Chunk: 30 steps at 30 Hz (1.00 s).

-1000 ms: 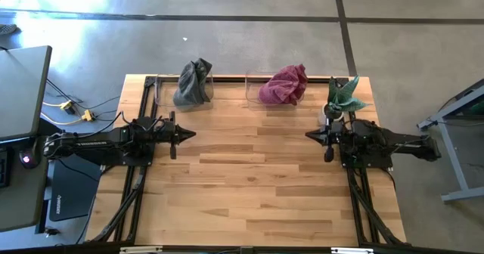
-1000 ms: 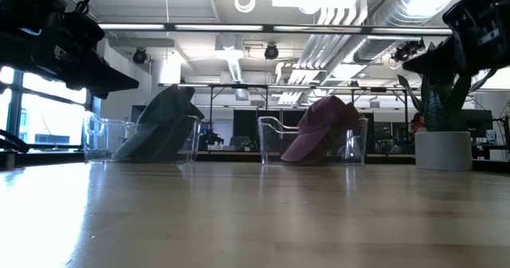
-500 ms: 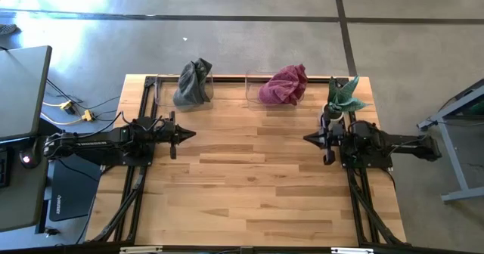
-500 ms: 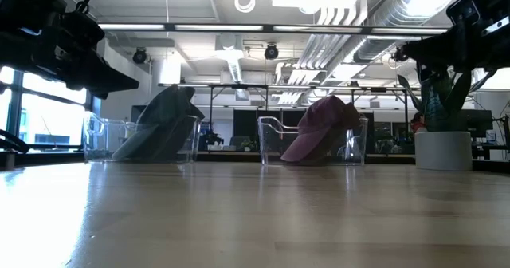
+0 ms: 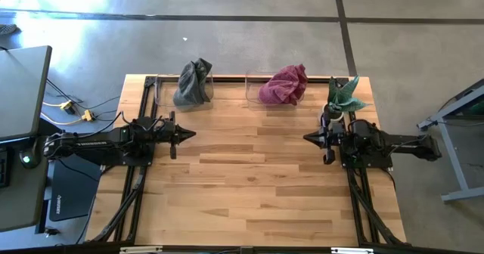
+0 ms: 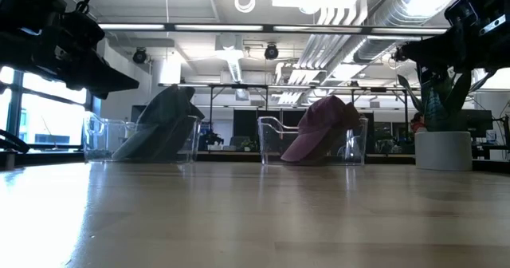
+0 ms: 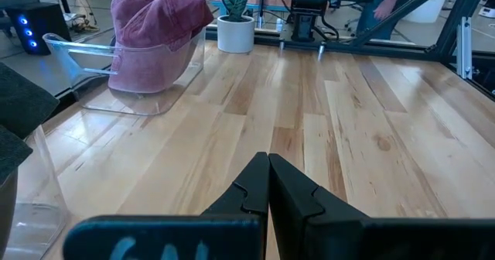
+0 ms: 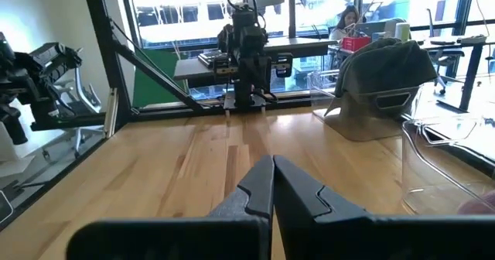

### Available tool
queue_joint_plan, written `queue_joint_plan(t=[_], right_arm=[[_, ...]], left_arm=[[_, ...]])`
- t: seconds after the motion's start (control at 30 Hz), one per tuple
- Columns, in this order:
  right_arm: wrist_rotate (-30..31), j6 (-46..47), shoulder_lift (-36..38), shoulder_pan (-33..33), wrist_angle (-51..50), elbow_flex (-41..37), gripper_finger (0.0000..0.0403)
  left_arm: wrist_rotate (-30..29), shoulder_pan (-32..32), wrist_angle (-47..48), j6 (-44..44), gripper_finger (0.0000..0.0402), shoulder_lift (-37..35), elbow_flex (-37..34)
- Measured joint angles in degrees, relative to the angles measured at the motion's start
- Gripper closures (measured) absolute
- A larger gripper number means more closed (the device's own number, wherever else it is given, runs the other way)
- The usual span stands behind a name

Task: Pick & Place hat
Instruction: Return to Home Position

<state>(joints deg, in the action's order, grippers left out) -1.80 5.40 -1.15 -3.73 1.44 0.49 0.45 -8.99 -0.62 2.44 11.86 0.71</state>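
A dark grey hat sits in a clear bin at the table's far edge, left of centre; it also shows in the low view and the right wrist view. A maroon hat rests in a second clear bin to its right, seen too in the low view and the left wrist view. My left gripper hovers shut at the table's left side, pointing right. My right gripper hovers shut at the right side, pointing left. Neither touches anything.
A potted green plant in a white pot stands at the far right corner, close behind my right gripper. The clear bins line the far edge. Bare wooden tabletop lies between the arms. A person sits in the room beyond.
My right gripper has moved a little toward the table's left and levelled out; it stays shut. My left arm and both hats have kept still.
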Motion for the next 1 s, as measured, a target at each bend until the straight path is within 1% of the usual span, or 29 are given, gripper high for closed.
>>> queue_joint_plan(t=[0.2,0.27,0.37,0.5,0.57,0.63,1.0], right_arm=[[0.0,0.1,0.0,0.0,0.0,0.0,0.0395],[0.1,0.1,0.0,0.0,0.0,0.0,0.0398],[0.1,0.1,0.0,0.0,0.1,0.0,0.04],[0.1,0.1,0.0,0.0,0.1,0.0,0.0397],[0.1,0.1,0.0,0.0,0.1,0.0,0.0395],[0.1,0.1,0.0,0.0,0.1,0.0,0.0394],[0.1,0.1,0.0,0.0,0.1,0.0,0.0401]], left_arm=[[0.0,0.1,0.0,0.0,0.0401,0.0,0.0],[-0.5,1.0,0.0,0.0,0.0401,-0.8,0.0],[-1.0,3.9,-0.3,0.0,0.0401,-5.1,0.0],[0.3,6.3,0.0,0.0,0.0401,-11.8,0.0],[0.4,6.6,-2.8,0.0,0.0401,-11.5,0.0],[0.2,6.5,-2.9,0.0,0.0401,-11.4,0.0],[-0.6,6.4,-0.6,0.0,0.0401,-11.5,0.0]])
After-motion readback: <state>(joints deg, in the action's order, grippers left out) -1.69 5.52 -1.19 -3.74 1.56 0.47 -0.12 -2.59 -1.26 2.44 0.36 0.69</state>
